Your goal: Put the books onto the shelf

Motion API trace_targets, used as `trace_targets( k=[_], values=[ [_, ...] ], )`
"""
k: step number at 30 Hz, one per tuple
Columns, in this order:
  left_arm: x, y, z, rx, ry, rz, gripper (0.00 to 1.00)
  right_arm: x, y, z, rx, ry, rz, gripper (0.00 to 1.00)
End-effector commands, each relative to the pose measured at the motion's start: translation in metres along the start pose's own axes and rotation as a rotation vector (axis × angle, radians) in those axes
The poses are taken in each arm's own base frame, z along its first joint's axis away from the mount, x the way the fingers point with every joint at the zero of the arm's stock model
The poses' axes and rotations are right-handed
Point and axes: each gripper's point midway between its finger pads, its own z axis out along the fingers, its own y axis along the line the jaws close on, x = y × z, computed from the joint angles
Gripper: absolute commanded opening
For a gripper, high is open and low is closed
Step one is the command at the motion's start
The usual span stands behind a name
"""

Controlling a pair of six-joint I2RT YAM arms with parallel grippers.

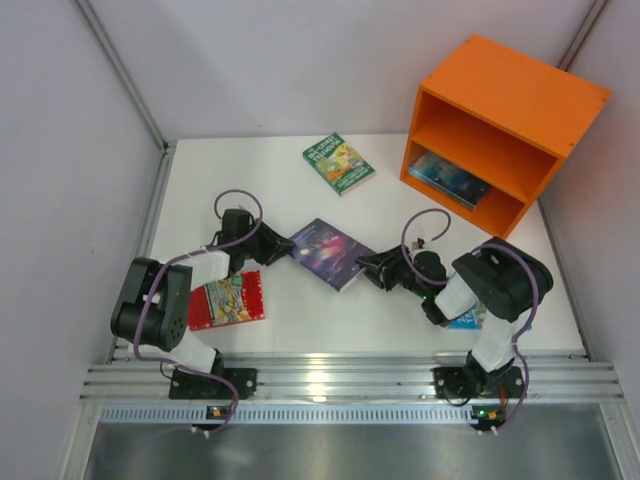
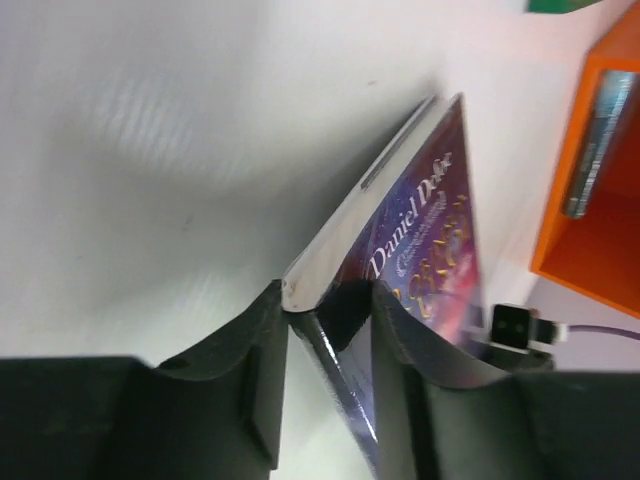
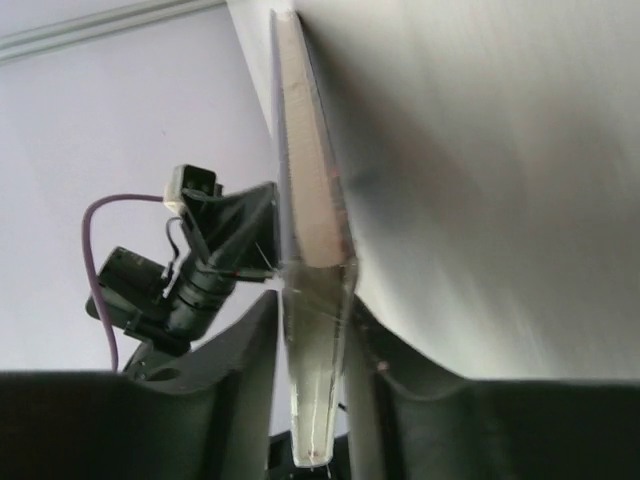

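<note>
At the middle of the white table lies the dark purple book, cover up and turned cornerwise, outside the shelf and caught between both arms. Whether it rests fully on the table or is raised a little cannot be told.

At its 9 o'clock corner sits the left gripper. In the left wrist view its fingers straddle that corner, one against the shiny spine edge and the other over the cover; a dark sliver shows beside the book, so I cannot tell whether the jaws are pinching it or only close around it.

At the book's 4 o'clock edge sits the right gripper. In the right wrist view its fingers press against both faces of the book, with the page edge running up between them: it is pinching the book.

At 12 o'clock from the purple book, well apart, the green book lies flat. At 8 o'clock the red book lies partly under the left arm. At 4 o'clock, a corner of the pale blue book shows beneath the right arm.

At 2 o'clock stands the orange shelf, at the table's far right corner, open side facing the arms. The dark blue book lies in its lower compartment.
</note>
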Motion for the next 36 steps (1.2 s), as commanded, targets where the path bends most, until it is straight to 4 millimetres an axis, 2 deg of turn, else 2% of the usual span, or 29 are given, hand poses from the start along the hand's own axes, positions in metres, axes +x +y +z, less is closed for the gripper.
trace_targets(
  k=[1,2,3,5,6,7,8,10,11,12,13,15,16,17,19,20,21,23,25,26,28,29,30,31,32,33,34,35,36],
  values=[
    [-0.008,-0.030,0.003,0.106,-0.010,0.035,0.30,0.022,0.042,-0.008,-0.174,0.121,-0.073,0.35],
    [-0.006,-0.032,0.003,0.115,0.002,0.034,0.25,0.023,0.035,-0.007,-0.151,0.134,-0.084,0.41],
    [-0.005,-0.035,0.002,0.127,0.010,0.031,0.15,0.027,0.021,-0.006,-0.094,0.164,-0.082,0.50],
    [-0.003,-0.040,-0.001,0.142,0.015,0.029,0.03,0.028,0.005,-0.007,-0.031,0.176,-0.127,0.53],
    [-0.003,-0.044,-0.003,0.153,0.019,0.025,0.00,0.025,-0.014,-0.009,0.047,0.167,-0.127,0.55],
    [-0.002,-0.048,-0.006,0.165,0.017,0.026,0.00,0.022,-0.021,-0.011,0.068,0.158,-0.175,0.56],
    [-0.001,-0.051,-0.007,0.172,0.018,0.030,0.00,0.020,-0.019,-0.013,0.068,0.147,-0.202,0.56],
    [-0.001,-0.056,-0.011,0.185,0.018,0.023,0.00,0.014,-0.038,-0.016,0.167,0.138,-0.279,0.57],
    [0.000,-0.056,-0.011,0.185,0.022,0.018,0.00,0.010,-0.030,-0.018,0.170,0.125,-0.328,0.58],
    [0.000,-0.057,-0.011,0.181,0.029,-0.002,0.00,0.003,-0.044,-0.019,0.296,0.108,-0.355,0.60],
    [0.003,-0.057,-0.011,0.181,0.042,-0.013,0.00,-0.004,-0.047,-0.021,0.344,0.104,-0.466,0.61],
    [0.005,-0.061,-0.012,0.188,0.052,-0.030,0.00,-0.015,-0.035,-0.031,0.465,0.081,-0.573,0.65],
    [0.006,-0.061,-0.011,0.185,0.055,-0.033,0.00,-0.031,-0.032,-0.035,0.516,0.028,-0.666,0.67],
    [0.008,-0.064,-0.011,0.191,0.057,-0.027,0.00,-0.037,-0.020,-0.039,0.522,-0.004,-0.708,0.68],
    [0.009,-0.064,-0.010,0.177,0.055,-0.028,0.00,-0.054,-0.013,-0.053,0.640,-0.016,-0.821,0.70],
    [0.011,-0.067,-0.010,0.180,0.058,-0.017,0.00,-0.057,-0.019,-0.065,0.724,0.010,-0.846,0.71],
    [0.012,-0.068,-0.010,0.173,0.053,-0.014,0.00,-0.066,0.004,-0.061,0.726,-0.033,-0.895,0.71],
    [0.015,-0.069,-0.010,0.160,0.054,-0.012,0.00,-0.074,0.014,-0.065,0.761,-0.034,-0.991,0.71],
    [0.016,-0.071,-0.011,0.161,0.056,-0.015,0.00,-0.079,0.033,-0.068,0.790,-0.051,-1.086,0.72],
    [0.017,-0.071,-0.011,0.160,0.062,-0.025,0.00,-0.070,0.052,-0.062,0.748,-0.047,-1.148,0.72],
    [0.019,-0.074,-0.012,0.169,0.068,-0.031,0.00,-0.060,0.072,-0.054,0.709,-0.038,-1.290,0.73],
    [0.020,-0.076,-0.013,0.177,0.074,-0.036,0.00,-0.040,0.091,-0.044,0.636,-0.021,-1.361,0.73],
    [0.022,-0.078,-0.014,0.183,0.085,-0.039,0.00,-0.031,0.098,-0.038,0.608,-0.007,-1.418,0.73],
    [0.023,-0.079,-0.014,0.185,0.090,-0.042,0.00,-0.023,0.103,-0.035,0.588,0.014,-1.502,0.73],
    [0.023,-0.082,-0.015,0.192,0.093,-0.046,0.00,-0.002,0.110,-0.025,0.542,0.044,-1.561,0.73],
    [0.025,-0.082,-0.016,0.192,0.103,-0.051,0.00,0.006,0.112,-0.021,0.529,0.056,-1.599,0.72],
    [0.024,-0.083,-0.016,0.194,0.104,-0.056,0.00,0.011,0.105,-0.014,0.540,0.087,-1.651,0.71],
    [0.025,-0.084,-0.017,0.196,0.108,-0.064,0.00,0.028,0.109,-0.009,0.510,0.111,-1.692,0.70],
    [0.025,-0.084,-0.017,0.196,0.112,-0.068,0.00,0.035,0.107,-0.006,0.508,0.129,-1.727,0.69]
  ],
)
